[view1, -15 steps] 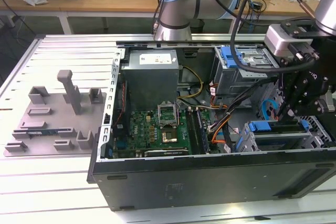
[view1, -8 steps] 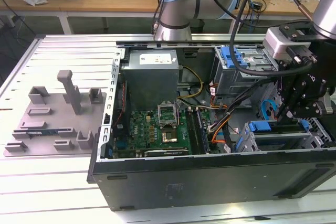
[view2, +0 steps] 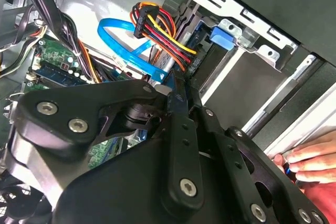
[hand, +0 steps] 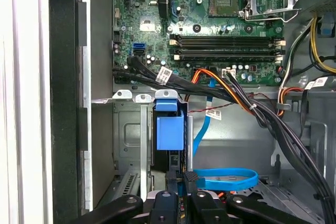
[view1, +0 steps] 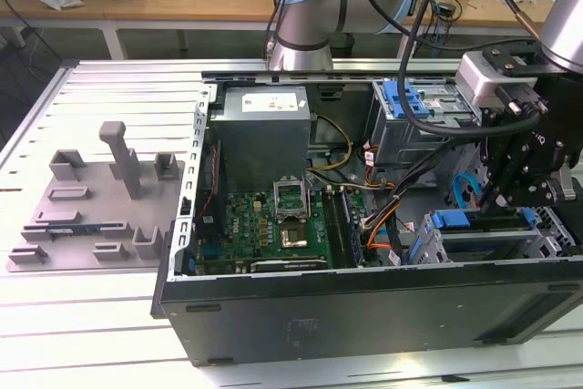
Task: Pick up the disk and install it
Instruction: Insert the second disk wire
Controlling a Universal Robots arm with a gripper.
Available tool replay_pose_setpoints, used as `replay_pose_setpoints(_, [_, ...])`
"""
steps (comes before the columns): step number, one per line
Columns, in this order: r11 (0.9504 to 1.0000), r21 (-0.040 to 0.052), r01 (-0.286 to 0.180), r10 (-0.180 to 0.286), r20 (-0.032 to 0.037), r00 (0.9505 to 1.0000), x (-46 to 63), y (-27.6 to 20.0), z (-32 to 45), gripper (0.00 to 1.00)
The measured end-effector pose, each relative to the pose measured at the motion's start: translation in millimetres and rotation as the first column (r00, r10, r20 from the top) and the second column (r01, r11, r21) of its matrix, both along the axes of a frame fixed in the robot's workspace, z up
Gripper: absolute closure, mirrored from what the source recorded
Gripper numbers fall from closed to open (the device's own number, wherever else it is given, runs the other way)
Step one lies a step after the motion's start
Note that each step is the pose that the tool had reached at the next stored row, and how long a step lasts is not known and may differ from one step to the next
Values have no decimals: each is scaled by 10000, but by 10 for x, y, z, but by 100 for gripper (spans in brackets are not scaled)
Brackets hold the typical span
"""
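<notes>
The disk (hand: 170, 129) stands on edge in the metal drive cage (hand: 128, 129) of the open computer case, with its blue carrier facing up in the first wrist view. In the exterior view the blue carrier (view1: 451, 221) shows at the cage near the case's front right. My gripper (hand: 181, 178) hangs over the middle of the disk with its black fingers (hand: 191, 178) shut close together. A thin blue strip shows between the tips. Whether they touch the disk I cannot tell. The gripper (view2: 177, 92) points into the cage in the second wrist view, and the gripper (view1: 492, 202) is high, near the case's rim.
A blue data cable (hand: 231, 179) loops beside the fingers. Black and coloured cable bundles (hand: 252, 108) cross above the cage. The motherboard (view1: 282, 225), grey power supply (view1: 264, 120) and upper drive cage (view1: 424, 111) surround it. A person's hand (view2: 310, 161) rests by the case edge. A grey fixture plate (view1: 91, 207) lies outside.
</notes>
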State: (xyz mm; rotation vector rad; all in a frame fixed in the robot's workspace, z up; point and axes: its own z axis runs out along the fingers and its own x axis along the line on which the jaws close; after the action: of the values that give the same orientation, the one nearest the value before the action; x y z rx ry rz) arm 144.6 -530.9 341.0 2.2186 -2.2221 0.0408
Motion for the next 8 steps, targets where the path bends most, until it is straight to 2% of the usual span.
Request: replay_pose_setpoints(8, [10000,2,-45,45,0,10000,0,0,-37,84])
